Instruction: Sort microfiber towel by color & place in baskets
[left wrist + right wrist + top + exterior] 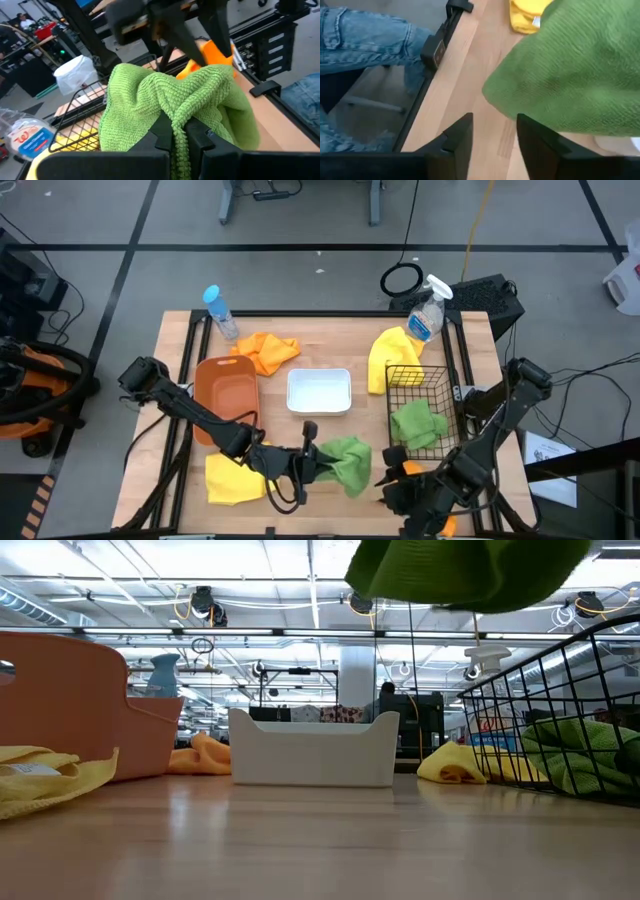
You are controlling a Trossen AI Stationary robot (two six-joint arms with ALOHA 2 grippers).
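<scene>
A: Which tool is holding the green towel [347, 462]?
B: The left gripper [179, 134] is clamping it, lifted above the table [330, 358] beside the black wire basket [420, 393].
A: And the right gripper [494, 131]?
B: It is hovering near the front edge, fingers parted, gripping nothing.

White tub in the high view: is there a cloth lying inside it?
No. The white tub shows only its bare white floor; the nearest cloth, an orange one, lies on the table beside it.
</scene>
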